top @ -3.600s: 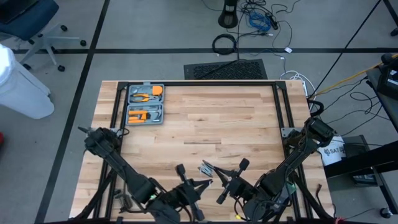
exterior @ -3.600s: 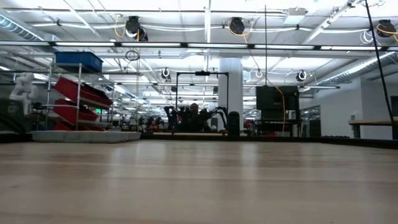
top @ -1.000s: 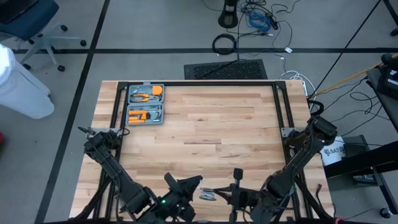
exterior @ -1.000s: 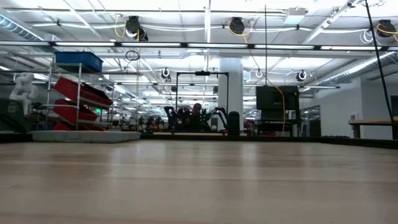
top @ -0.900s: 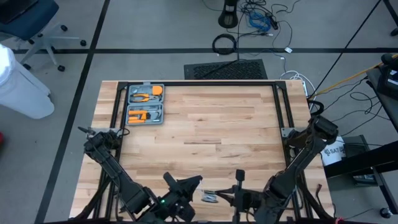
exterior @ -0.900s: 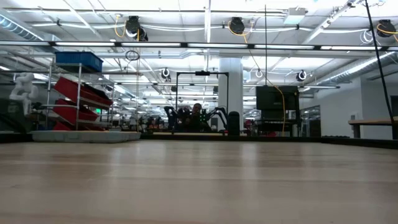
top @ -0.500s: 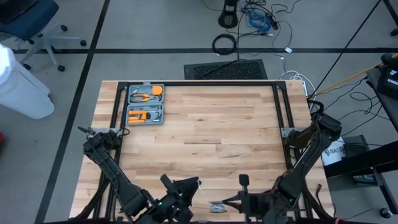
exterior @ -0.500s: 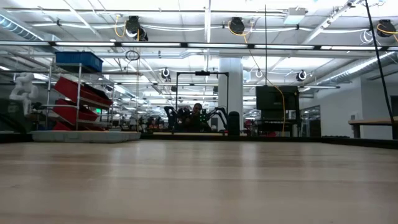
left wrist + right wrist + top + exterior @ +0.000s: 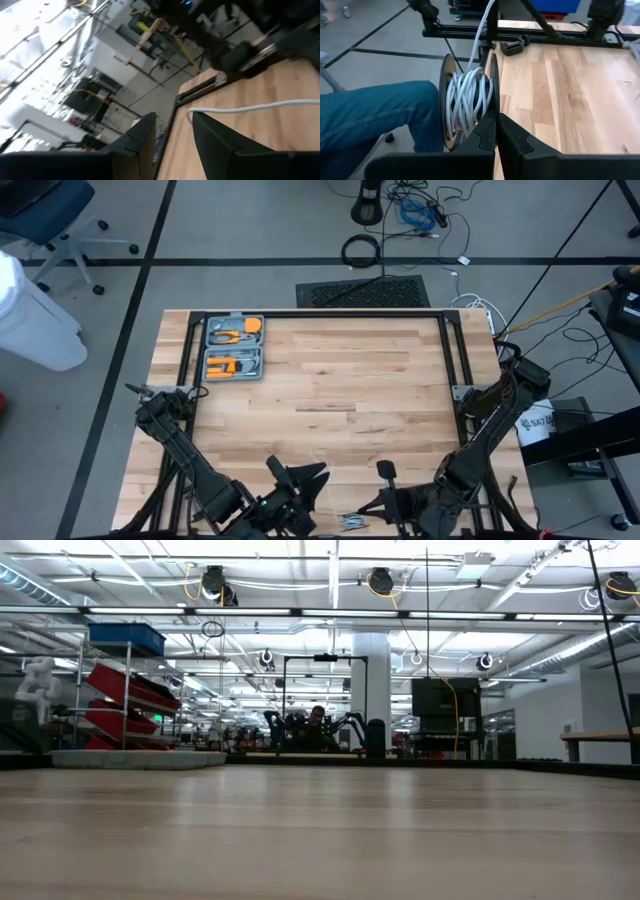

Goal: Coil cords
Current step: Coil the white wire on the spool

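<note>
Right gripper [image 9: 496,131] – 2 fingers clenched on reel [image 9: 467,102] wound with white cord [image 9: 465,97], at worktop [image 9: 570,90] edge. Left gripper [image 9: 172,132] – fingers parted, grasping nothing.

The low view looks level across a bare wooden table top [image 9: 320,840]. Beyond it, a shelf rack [image 9: 125,690] with red and blue bins stands at nine o'clock, a white pillar [image 9: 370,690] rises near centre, and a dark monitor [image 9: 440,705] sits toward three o'clock.
</note>
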Action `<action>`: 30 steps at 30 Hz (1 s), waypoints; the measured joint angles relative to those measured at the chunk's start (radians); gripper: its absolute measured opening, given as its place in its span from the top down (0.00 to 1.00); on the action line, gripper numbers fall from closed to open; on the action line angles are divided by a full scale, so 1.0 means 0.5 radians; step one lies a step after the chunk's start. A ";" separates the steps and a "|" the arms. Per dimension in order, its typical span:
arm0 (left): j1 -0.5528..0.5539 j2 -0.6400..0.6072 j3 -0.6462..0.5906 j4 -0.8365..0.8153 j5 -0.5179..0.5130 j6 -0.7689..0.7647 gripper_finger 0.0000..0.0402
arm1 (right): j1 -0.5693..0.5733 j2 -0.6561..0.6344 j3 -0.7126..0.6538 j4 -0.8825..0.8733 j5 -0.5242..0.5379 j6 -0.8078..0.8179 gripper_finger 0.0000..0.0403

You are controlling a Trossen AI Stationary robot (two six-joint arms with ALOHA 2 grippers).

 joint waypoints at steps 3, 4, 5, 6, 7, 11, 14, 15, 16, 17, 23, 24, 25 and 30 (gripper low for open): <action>0.022 0.000 0.000 0.001 0.129 -0.047 0.66 | -0.044 0.002 0.000 0.069 -0.100 -0.114 1.00; 0.031 0.000 0.000 0.003 0.166 -0.049 0.66 | -0.063 0.003 0.000 0.106 -0.148 -0.155 1.00; 0.038 0.000 0.000 0.006 0.193 -0.048 0.66 | -0.082 0.009 0.000 0.157 -0.199 -0.200 1.00; 0.046 0.000 0.000 0.010 0.216 -0.048 0.66 | -0.102 0.016 0.000 0.214 -0.252 -0.255 1.00; 0.055 0.001 0.000 0.017 0.228 -0.048 0.66 | -0.117 0.025 0.000 0.272 -0.318 -0.327 1.00; 0.094 0.001 0.000 0.036 0.289 -0.053 0.66 | -0.172 0.079 0.000 0.570 -0.642 -0.637 1.00; 0.106 0.001 0.000 0.037 0.392 -0.055 0.66 | -0.177 0.109 0.000 0.712 -0.756 -0.826 1.00; 0.106 0.001 0.000 0.038 0.415 -0.071 0.66 | -0.176 0.116 0.000 0.748 -0.765 -0.876 1.00; 0.105 0.001 0.000 0.040 0.444 -0.098 0.66 | -0.176 0.119 0.000 0.773 -0.773 -0.910 1.00; 0.103 0.000 0.000 0.040 0.468 -0.123 0.66 | -0.176 0.119 0.000 0.782 -0.794 -0.928 1.00; 0.079 0.001 0.000 0.037 0.478 -0.150 0.66 | -0.169 0.121 0.000 0.818 -0.798 -0.943 1.00; 0.070 0.001 0.000 0.039 0.478 -0.152 0.66 | -0.167 0.121 0.000 0.832 -0.798 -0.948 1.00; 0.056 0.001 0.000 0.049 0.477 -0.162 0.66 | -0.167 0.121 0.000 0.851 -0.795 -0.955 1.00; -0.030 0.001 0.000 0.058 0.444 -0.357 0.66 | -0.150 0.121 0.000 0.961 -0.763 -0.996 1.00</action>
